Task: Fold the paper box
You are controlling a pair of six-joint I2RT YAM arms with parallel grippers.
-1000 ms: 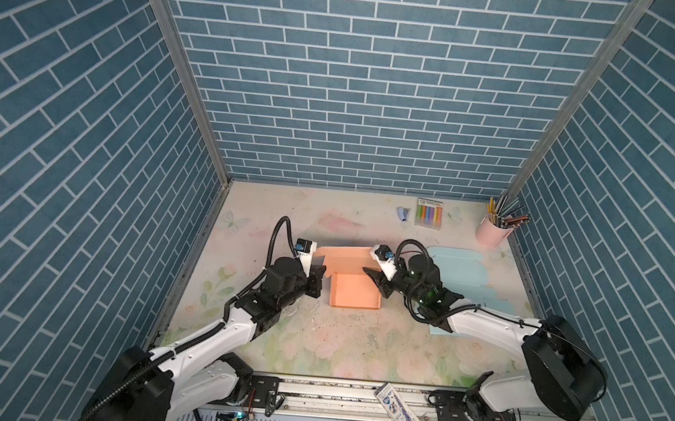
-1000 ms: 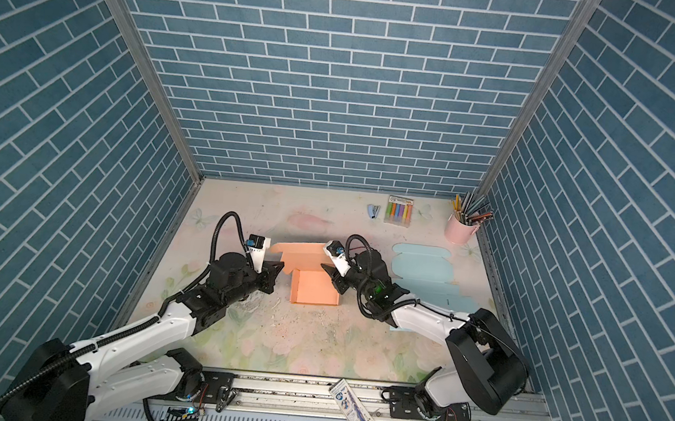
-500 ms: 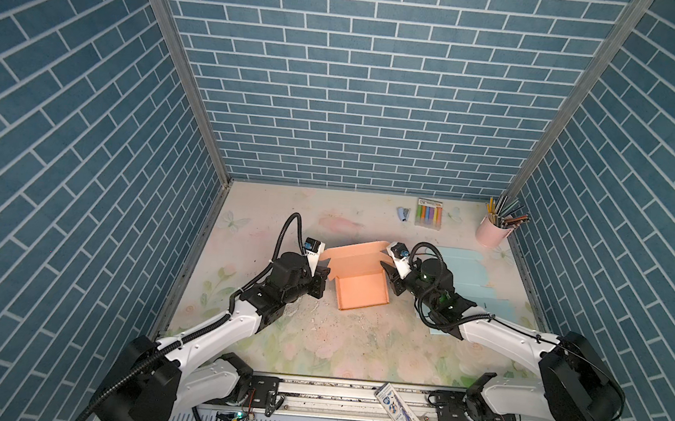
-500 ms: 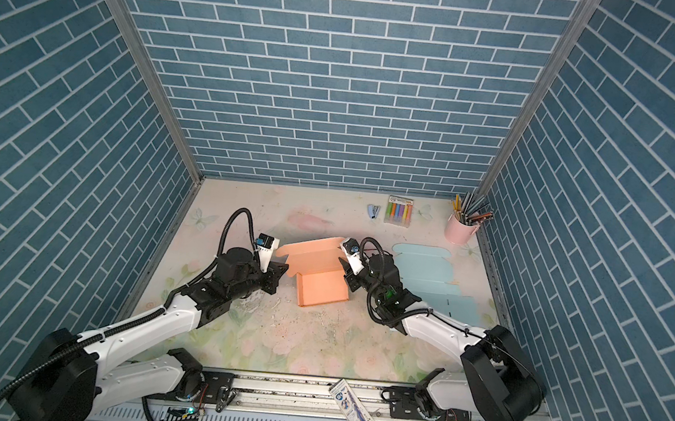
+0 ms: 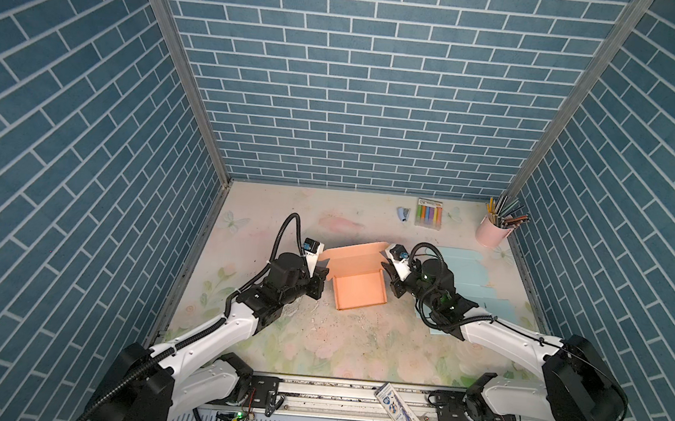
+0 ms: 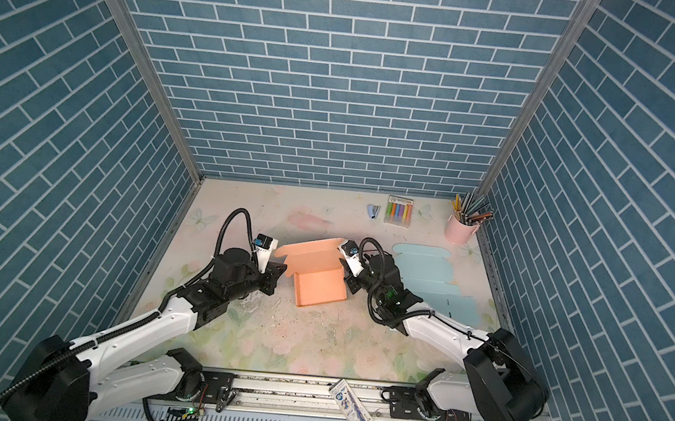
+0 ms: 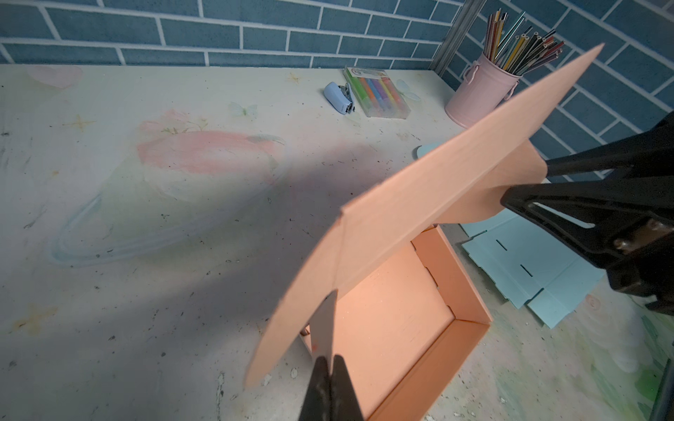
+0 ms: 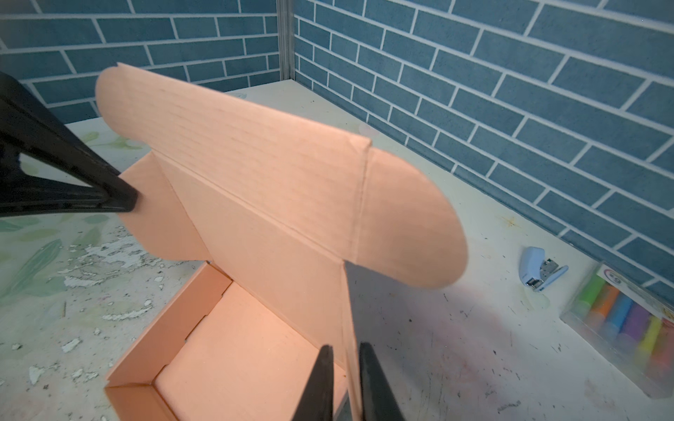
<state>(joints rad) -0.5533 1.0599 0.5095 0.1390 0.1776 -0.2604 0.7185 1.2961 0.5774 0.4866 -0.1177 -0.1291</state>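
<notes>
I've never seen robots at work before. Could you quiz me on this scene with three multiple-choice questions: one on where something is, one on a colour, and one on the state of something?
1. The pink cup of pencils stands:
A) at the back, far right
B) at the front edge
C) on the left side

2. The flat cardboard sheets right of the orange cardboard box are:
A) yellow
B) red
C) light blue

3. That box's lid is:
A) shut flat
B) raised, open
C) torn off

Answers:
1 A, it sits in the far right corner.
2 C, they show pale blue.
3 B, the lid stands up over the open tray.
</notes>
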